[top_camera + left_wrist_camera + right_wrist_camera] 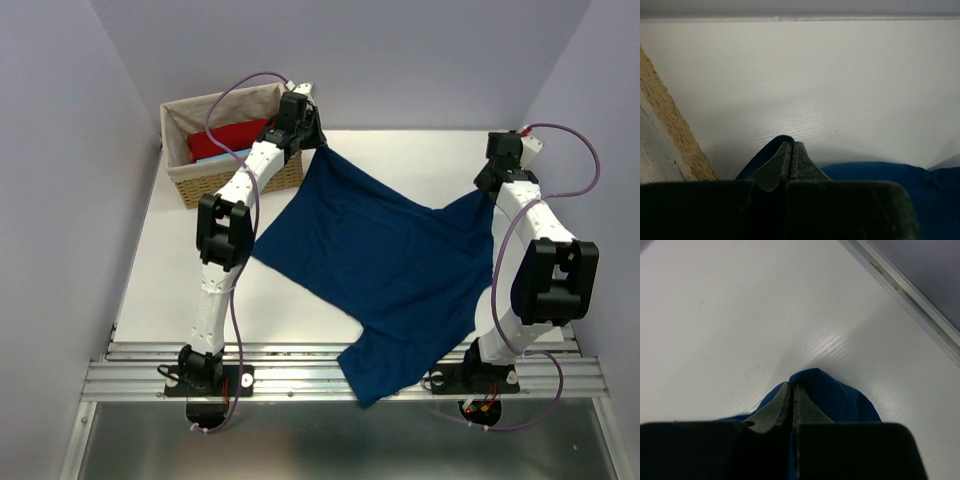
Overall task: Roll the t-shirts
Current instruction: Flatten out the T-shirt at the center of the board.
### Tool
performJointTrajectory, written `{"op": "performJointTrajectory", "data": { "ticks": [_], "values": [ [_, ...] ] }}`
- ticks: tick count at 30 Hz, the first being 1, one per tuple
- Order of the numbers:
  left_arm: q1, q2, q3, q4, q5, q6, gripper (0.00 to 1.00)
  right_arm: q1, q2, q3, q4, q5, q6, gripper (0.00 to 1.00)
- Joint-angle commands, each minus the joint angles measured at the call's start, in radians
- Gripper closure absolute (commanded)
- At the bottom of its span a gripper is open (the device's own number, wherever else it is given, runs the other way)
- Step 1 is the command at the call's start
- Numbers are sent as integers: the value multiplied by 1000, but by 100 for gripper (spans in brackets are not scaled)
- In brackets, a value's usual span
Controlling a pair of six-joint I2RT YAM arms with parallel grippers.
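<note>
A dark navy t-shirt (385, 260) hangs stretched between my two grippers above the white table, its lower part draped over the near edge and rail. My left gripper (318, 140) is shut on one far corner beside the wicker basket; in the left wrist view the jaws (792, 146) pinch blue cloth (765, 155). My right gripper (488, 186) is shut on the other corner at the far right; blue cloth (835, 395) bulges round the closed jaws of that gripper (791, 387).
A wicker basket (232, 178) with a cloth liner stands at the far left, holding red (228, 138) and light blue folded cloth. Its side shows in the left wrist view (675, 135). The table's back edge (800, 19) and right edge (910, 295) are near.
</note>
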Motion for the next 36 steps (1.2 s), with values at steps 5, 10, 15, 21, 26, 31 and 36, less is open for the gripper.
{"op": "performJointTrajectory", "data": {
  "ticks": [5,10,15,21,26,31,36],
  "values": [
    [55,38,73,11,-16,70,100,-10,0,31,59,-26,11,99],
    [96,27,52,10,-19,77,100,-10,2,15,76,-63,26,99],
    [136,10,21,19,-28,73,100,-10,2,4,99,-143,48,99],
    [159,-13,3,16,-53,77,100,-10,-1,-1,111,-201,71,99],
    [167,-31,7,11,-88,86,100,-10,-9,1,119,-238,74,99],
    [182,-46,13,14,-110,80,100,-10,-11,2,122,-270,78,99],
    [179,-49,30,11,-79,70,100,-10,-27,-13,121,-266,77,99]
  ]
}}
